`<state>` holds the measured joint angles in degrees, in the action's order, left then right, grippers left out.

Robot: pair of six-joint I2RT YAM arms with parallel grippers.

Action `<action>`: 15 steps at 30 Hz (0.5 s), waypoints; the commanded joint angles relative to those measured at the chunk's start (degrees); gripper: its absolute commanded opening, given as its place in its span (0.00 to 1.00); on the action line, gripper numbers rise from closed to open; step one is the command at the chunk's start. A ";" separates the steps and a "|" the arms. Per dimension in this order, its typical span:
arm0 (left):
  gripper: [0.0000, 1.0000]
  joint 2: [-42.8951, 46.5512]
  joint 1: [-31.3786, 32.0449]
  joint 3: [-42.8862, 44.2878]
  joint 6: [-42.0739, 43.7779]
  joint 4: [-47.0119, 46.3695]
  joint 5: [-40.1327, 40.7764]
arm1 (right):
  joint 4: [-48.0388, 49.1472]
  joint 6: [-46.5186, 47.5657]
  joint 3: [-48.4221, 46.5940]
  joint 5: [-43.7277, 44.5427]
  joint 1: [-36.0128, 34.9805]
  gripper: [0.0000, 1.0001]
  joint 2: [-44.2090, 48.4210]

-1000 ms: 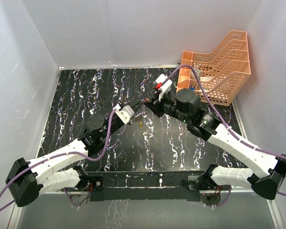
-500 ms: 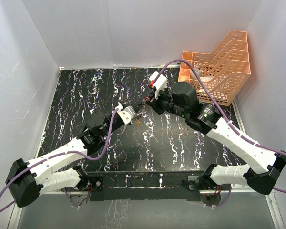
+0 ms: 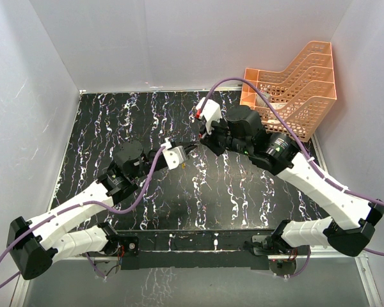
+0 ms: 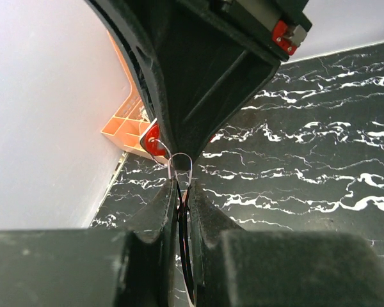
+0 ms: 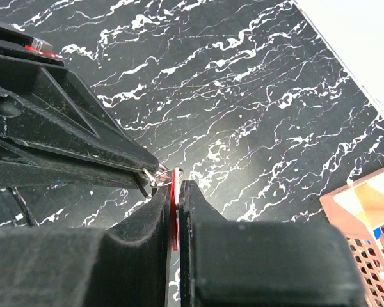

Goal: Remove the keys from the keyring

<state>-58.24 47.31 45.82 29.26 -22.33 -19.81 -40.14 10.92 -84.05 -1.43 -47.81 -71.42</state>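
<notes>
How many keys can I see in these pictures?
1: the red-headed key, pinched in the right hand, beside the left hand that grips the keyring. Another may be hidden between the hands.

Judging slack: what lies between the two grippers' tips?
Only a small wire loop of the keyring, joining the left gripper to the red key pinched by the right gripper; clearest in the left wrist view.
</notes>
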 commanded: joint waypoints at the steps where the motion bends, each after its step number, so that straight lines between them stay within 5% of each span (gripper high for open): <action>1: 0.00 2.29 0.68 3.45 2.11 5.17 -10.78 | 1.91 2.34 -4.32 4.80 0.75 0.00 -0.25; 15: 0.00 0.17 0.68 5.70 3.00 7.41 -18.01 | 1.33 3.27 -3.31 1.73 0.57 0.00 -0.44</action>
<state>-58.54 46.65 48.60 32.21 -14.81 -26.96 -44.77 12.23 -84.77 -3.62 -48.29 -71.83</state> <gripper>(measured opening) 0.058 0.036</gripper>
